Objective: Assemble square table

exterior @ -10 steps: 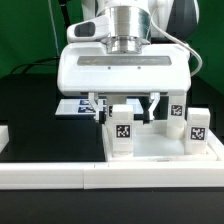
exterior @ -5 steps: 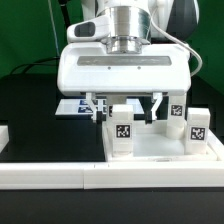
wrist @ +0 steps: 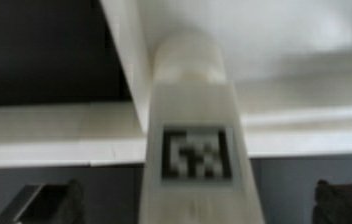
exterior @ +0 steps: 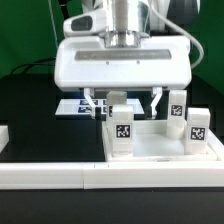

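Observation:
The square table's white slab (exterior: 160,150) lies upside down at the exterior view's right, with white tagged legs standing upright in its corner sockets. One leg (exterior: 121,133) stands at the front left, and two more (exterior: 178,106) (exterior: 198,126) stand at the right. My gripper (exterior: 123,102) hangs over the slab's left side, open, with a finger on each side of a leg top. In the wrist view the tagged leg (wrist: 194,130) runs between my gripper's (wrist: 194,200) dark fingertips (wrist: 48,200). Both stand well clear of it.
A long low white border wall (exterior: 50,176) runs along the front. The marker board (exterior: 72,107) lies on the black table behind the slab's left side. A small white block (exterior: 3,135) sits at the exterior view's left edge.
My gripper has risen a little above the legs, jaws still open. More of the right rear leg now shows below the gripper body. The slab and legs have not moved.

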Available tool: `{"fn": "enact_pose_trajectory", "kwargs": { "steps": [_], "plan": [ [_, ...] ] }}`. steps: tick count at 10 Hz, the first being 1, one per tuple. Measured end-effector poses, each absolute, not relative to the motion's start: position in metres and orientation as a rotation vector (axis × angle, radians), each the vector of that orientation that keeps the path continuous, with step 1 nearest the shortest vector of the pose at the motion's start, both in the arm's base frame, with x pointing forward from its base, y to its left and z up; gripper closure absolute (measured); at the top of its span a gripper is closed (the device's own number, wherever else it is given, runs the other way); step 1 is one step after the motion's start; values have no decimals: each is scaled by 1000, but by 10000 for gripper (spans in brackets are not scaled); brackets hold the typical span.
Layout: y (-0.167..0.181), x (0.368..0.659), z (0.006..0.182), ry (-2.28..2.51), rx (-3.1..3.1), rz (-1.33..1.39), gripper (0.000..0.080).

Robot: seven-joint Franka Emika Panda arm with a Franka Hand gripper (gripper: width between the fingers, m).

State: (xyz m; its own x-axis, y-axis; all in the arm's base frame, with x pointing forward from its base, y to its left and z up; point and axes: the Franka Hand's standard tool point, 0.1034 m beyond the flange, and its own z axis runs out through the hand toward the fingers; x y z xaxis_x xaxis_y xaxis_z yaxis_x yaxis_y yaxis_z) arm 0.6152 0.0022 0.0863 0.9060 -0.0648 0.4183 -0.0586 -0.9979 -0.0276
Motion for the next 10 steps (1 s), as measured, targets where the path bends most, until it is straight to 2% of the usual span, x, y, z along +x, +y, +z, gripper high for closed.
{"fn": "enact_pose_trajectory", "kwargs": {
  "steps": [1, 5, 7, 9, 10],
  "plan": [
    [1, 618, 85, 104, -3054, -641, 150],
    [6, 617, 73, 100, -3032, -87, 150],
    [4, 620, 71, 106, -3026, -31, 150],
    [8, 610, 73, 206, -2995, 156, 150],
    [7, 612, 72, 206, -2999, 135, 153]
  ]
}}
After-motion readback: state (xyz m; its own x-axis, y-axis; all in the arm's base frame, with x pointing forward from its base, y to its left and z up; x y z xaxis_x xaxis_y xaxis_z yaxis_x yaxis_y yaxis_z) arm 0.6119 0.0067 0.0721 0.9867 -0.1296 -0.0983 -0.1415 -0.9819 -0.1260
